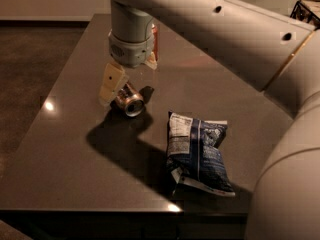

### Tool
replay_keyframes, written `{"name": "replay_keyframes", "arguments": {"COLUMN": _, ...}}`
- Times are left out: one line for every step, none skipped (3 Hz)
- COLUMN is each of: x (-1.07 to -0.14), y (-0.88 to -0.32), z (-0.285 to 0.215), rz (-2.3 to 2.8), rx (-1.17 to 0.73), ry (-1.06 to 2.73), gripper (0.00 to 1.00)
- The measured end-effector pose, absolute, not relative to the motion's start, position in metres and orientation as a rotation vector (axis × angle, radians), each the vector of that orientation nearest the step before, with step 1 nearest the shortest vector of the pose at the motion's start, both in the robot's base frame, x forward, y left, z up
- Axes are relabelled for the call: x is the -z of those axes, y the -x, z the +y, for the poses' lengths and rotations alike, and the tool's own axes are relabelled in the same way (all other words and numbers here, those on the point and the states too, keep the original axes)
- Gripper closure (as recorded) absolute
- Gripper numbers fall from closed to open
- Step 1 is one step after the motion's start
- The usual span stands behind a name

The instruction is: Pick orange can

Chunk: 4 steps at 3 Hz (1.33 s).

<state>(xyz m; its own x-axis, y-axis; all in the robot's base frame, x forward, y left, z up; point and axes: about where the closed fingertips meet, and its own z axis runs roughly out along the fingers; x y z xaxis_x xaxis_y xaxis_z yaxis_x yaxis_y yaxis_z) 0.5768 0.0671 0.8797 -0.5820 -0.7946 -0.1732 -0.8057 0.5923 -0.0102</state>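
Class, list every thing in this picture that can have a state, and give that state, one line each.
Coppery-orange drink can: on its side, silver end toward the camera, right at the gripper.
Gripper: lowered over the dark table, against the can; open, not gripping it.
Red can: upright, mostly hidden behind the robot arm.
Dark blue snack bag: lying flat, printed label panel up, apart from both cans.
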Motion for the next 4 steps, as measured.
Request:
{"name": "replay_keyframes", "arguments": {"x": -0.866, "y": -0.571, "z": 0.080, "rz": 2.692, "rx": -0.090, "ry": 1.332, "gripper": 0.00}}
{"name": "replay_keyframes", "arguments": {"x": -0.859, "y": -0.568, "z": 0.085, "rz": 2.713, "rx": -0.075, "ry": 1.325, "gripper": 0.00}}
{"name": "replay_keyframes", "arguments": {"x": -0.856, "y": -0.567, "z": 0.087, "rz": 2.727, "rx": -0.048, "ry": 1.316, "gripper": 0.17}}
{"name": "replay_keyframes", "arguments": {"x": -0.859, "y": -0.568, "z": 0.089, "rz": 2.720, "rx": -0.041, "ry": 1.319, "gripper": 0.41}}
